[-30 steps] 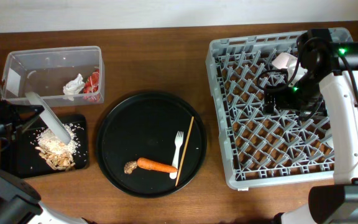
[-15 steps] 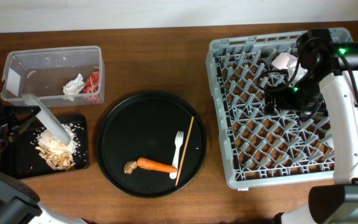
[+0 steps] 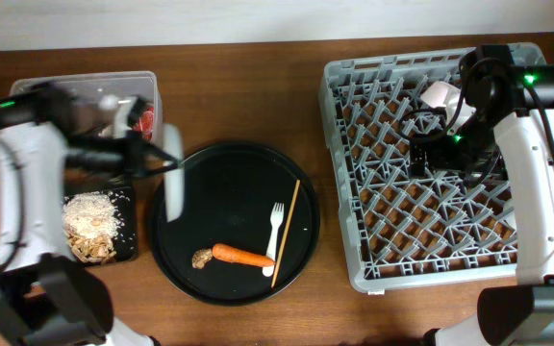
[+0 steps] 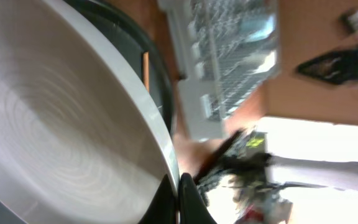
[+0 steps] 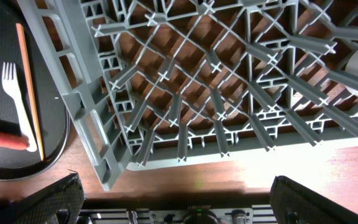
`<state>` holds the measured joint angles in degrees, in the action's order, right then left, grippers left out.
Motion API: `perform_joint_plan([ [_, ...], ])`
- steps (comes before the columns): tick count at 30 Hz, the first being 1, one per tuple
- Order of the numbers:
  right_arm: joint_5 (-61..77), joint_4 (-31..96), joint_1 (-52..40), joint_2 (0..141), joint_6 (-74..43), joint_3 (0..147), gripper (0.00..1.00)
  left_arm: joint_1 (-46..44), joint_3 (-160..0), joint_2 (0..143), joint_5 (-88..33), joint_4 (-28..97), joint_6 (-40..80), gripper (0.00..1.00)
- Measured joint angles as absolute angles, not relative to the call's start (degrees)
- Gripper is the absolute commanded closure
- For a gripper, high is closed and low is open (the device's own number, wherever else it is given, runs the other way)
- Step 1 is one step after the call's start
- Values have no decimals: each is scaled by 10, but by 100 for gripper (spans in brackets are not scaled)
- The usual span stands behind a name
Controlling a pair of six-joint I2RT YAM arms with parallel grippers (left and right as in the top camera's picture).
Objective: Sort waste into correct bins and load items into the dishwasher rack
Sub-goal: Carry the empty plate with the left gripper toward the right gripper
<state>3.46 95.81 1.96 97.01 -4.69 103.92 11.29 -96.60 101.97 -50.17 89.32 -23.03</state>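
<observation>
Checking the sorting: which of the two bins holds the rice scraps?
The shallow black tray, front left; the rice scraps lie in it. The clear tub behind it holds a napkin and red wrapper.

Left tool (image 3: 159,160) holds pale plate (image 3: 175,192) on edge over round black tray (image 3: 229,192) bearing carrot (image 3: 243,256), fork (image 3: 274,235) and chopstick (image 3: 288,229).

Soft even light; the plate (image 3: 173,181) is motion-blurred (left wrist view smeared, background overexposed).
</observation>
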Motion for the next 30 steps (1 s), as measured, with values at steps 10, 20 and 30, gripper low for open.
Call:
perform_joint_plan([
  [10, 31, 958, 20, 970, -47, 1039, 1, -200, -945, 1020, -190, 680, 44, 100],
  [20, 30, 961, 20, 970, -47, 1039, 1, -323, -914, 1132, -102, 655, 123, 93],
  [30, 31, 961, 20, 970, -47, 1039, 1, -306, -933, 1136, -91, 704, 133, 52],
])
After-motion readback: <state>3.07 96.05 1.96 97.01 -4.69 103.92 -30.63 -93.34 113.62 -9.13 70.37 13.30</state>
